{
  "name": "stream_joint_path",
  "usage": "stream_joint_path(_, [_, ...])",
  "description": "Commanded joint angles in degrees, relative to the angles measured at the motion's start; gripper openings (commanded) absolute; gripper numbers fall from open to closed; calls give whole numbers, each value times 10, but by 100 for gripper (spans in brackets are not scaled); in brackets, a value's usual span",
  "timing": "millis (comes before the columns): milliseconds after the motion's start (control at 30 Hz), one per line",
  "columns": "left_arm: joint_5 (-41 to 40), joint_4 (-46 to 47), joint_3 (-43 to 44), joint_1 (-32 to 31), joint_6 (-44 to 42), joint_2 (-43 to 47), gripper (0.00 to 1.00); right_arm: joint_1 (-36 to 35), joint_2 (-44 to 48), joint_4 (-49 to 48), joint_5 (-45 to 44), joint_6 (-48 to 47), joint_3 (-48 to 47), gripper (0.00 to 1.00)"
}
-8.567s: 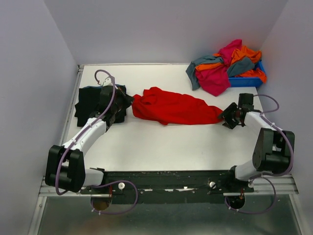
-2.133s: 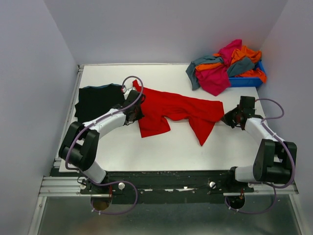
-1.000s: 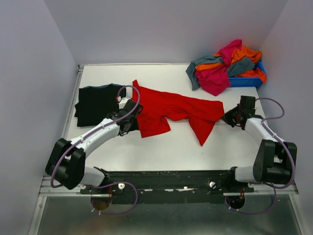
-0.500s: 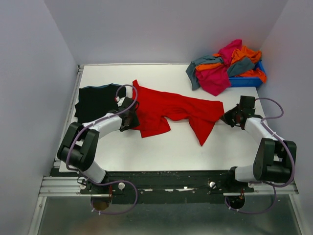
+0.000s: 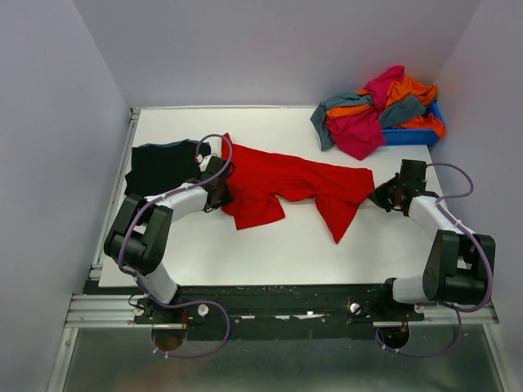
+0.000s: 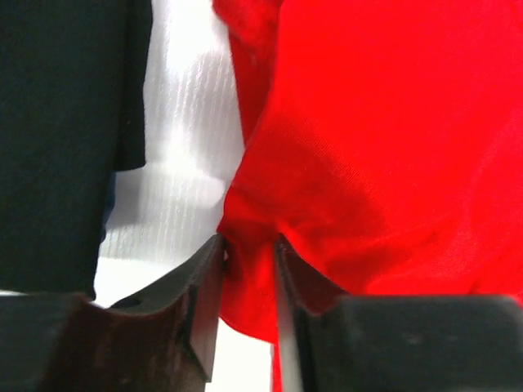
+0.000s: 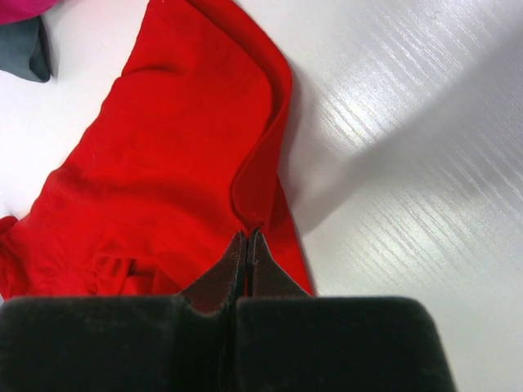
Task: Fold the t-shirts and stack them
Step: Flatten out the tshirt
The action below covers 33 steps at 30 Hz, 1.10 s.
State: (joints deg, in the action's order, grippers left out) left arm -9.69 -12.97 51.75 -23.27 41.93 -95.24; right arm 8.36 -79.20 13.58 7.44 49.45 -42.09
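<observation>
The red t-shirt (image 5: 286, 181) lies spread and rumpled across the middle of the table. A folded black t-shirt (image 5: 159, 167) lies at the left. My left gripper (image 5: 219, 186) is at the red shirt's left edge, between the two shirts. In the left wrist view its jaws (image 6: 249, 255) stand a little apart, with a fold of red cloth (image 6: 392, 147) between them and the black shirt (image 6: 57, 122) to the left. My right gripper (image 5: 384, 196) is shut on the red shirt's right edge; its tips (image 7: 248, 238) pinch a fold of red cloth (image 7: 163, 163).
Several more t-shirts, magenta, orange and grey-teal, are heaped (image 5: 372, 110) on a blue bin (image 5: 409, 135) at the back right. White walls close in the table (image 5: 270, 245) on three sides. A grey-teal corner (image 7: 24, 49) shows in the right wrist view.
My left gripper has moved down to the red shirt's left edge, and its jaws have narrowed around the cloth. The right arm and the shirt's right end have not moved.
</observation>
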Motion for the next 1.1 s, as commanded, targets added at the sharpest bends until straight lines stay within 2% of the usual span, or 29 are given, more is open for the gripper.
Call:
stream_joint_path(0, [38, 8, -22, 0, 17, -40, 30, 2, -7, -5, 11, -12, -2, 1])
stream_joint_path(133, [12, -5, -24, 0, 13, -19, 10, 2, -7, -6, 10, -12, -1, 1])
stream_joint_path(267, [-23, -42, -26, 0, 0, 26, 0, 3, -7, -4, 8, -13, -2, 1])
stream_joint_path(467, [-57, -94, -38, 0, -11, 123, 0, 3, 1, -3, 7, -21, -12, 1])
stream_joint_path(600, [-42, -136, 9, 17, -31, 183, 0, 3, 4, 41, 13, -49, -86, 1])
stream_joint_path(700, [-31, -169, 102, 39, -52, 197, 0, 3, -4, 82, 34, -63, -161, 1])
stream_joint_path(900, [-25, -286, 404, 77, -97, 147, 0, 3, -14, 126, 136, -88, -314, 1])
stream_joint_path(1067, [-12, -354, 642, 97, -107, 136, 0, 3, 68, 153, 173, -77, -410, 1])
